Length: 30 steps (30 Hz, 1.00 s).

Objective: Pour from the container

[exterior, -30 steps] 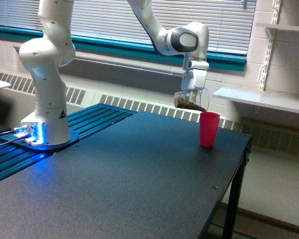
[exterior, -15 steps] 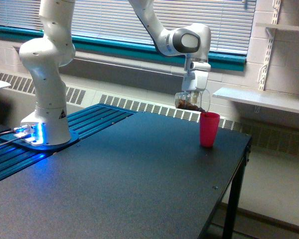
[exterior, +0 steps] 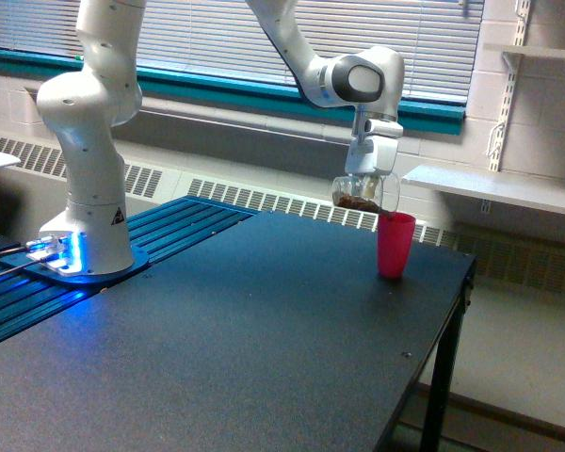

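The container (exterior: 365,193) is a small clear cup with brown granular bits inside, tipped on its side with its mouth toward the exterior view's right. My gripper (exterior: 368,177) hangs down from the white arm and is shut on it. The container's mouth sits just above the rim of an opaque pink cup (exterior: 395,245), which stands upright on the black table (exterior: 245,330) near its far right corner. Brown bits lie along the container's lower wall, reaching toward the mouth.
The arm's white base (exterior: 87,217) stands on a blue slatted platform (exterior: 38,292) at the exterior view's left. A white shelf (exterior: 494,188) juts from the wall behind the pink cup. The table's right edge drops off just past the cup.
The gripper and container have shifted a little to the right, closer over the pink cup. The pink cup has stayed put.
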### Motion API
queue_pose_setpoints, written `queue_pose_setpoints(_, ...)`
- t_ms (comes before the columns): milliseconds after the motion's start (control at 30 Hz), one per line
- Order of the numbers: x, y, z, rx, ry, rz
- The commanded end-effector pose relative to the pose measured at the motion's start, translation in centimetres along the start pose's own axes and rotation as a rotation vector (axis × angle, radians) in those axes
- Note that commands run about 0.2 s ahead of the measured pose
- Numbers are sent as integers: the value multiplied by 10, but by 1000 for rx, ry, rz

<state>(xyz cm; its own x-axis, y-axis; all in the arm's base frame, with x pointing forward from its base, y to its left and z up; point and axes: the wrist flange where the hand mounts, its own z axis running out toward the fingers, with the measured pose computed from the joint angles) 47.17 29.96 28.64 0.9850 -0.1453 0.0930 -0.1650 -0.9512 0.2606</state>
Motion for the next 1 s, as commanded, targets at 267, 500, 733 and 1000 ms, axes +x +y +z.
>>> queue_pose_setpoints(267, 6, -7, -4, -16, -5, -38)
queue_pose_setpoints(500, 9, -7, -4, -31, -13, -44)
queue_pose_setpoints(733, 9, -9, -5, -29, -24, -50)
queue_pose_setpoints(1000, 11, -13, -8, -22, -32, -62)
